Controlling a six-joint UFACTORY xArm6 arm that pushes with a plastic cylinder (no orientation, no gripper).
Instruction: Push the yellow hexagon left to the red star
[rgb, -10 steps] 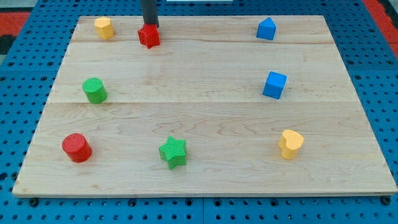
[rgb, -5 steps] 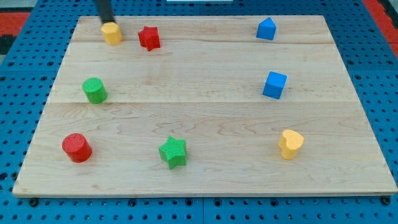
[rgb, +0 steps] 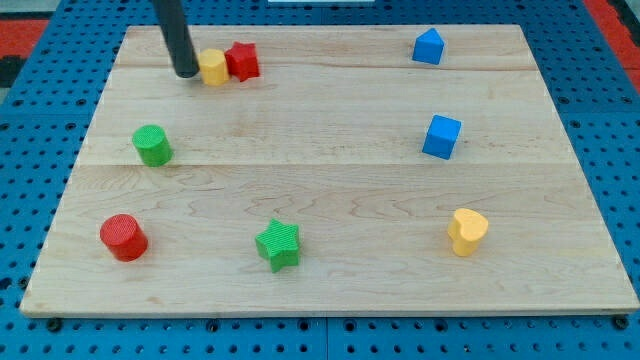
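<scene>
The yellow hexagon (rgb: 213, 67) sits near the view's top left on the wooden board (rgb: 330, 280), touching the left side of the red star (rgb: 242, 61). My tip (rgb: 186, 73) is down on the board just left of the yellow hexagon, close against it. The dark rod rises from the tip toward the view's top edge.
A green cylinder (rgb: 152, 146) and a red cylinder (rgb: 123, 238) lie at the left. A green star (rgb: 278, 245) is at the bottom middle. A blue block (rgb: 428, 46), a blue cube (rgb: 441, 137) and a yellow heart-like block (rgb: 467, 231) are at the right.
My tip went from behind the red star to the yellow hexagon's left. The yellow hexagon slid right and now touches the red star.
</scene>
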